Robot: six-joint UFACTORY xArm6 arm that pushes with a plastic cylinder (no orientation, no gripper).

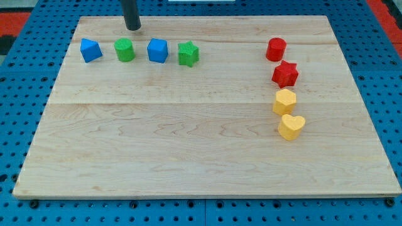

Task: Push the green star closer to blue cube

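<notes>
The green star [188,54] sits near the top of the wooden board [188,144], just right of the blue cube [157,50], with a small gap between them. My tip [132,28] rests on the board at the view's top, above and between the green cylinder [124,49] and the blue cube. It touches no block.
Another blue block [90,50] lies at the left end of the top row. At the right stand a red cylinder [276,49], a red star [285,74], a yellow hexagon block [284,102] and a yellow heart [291,127].
</notes>
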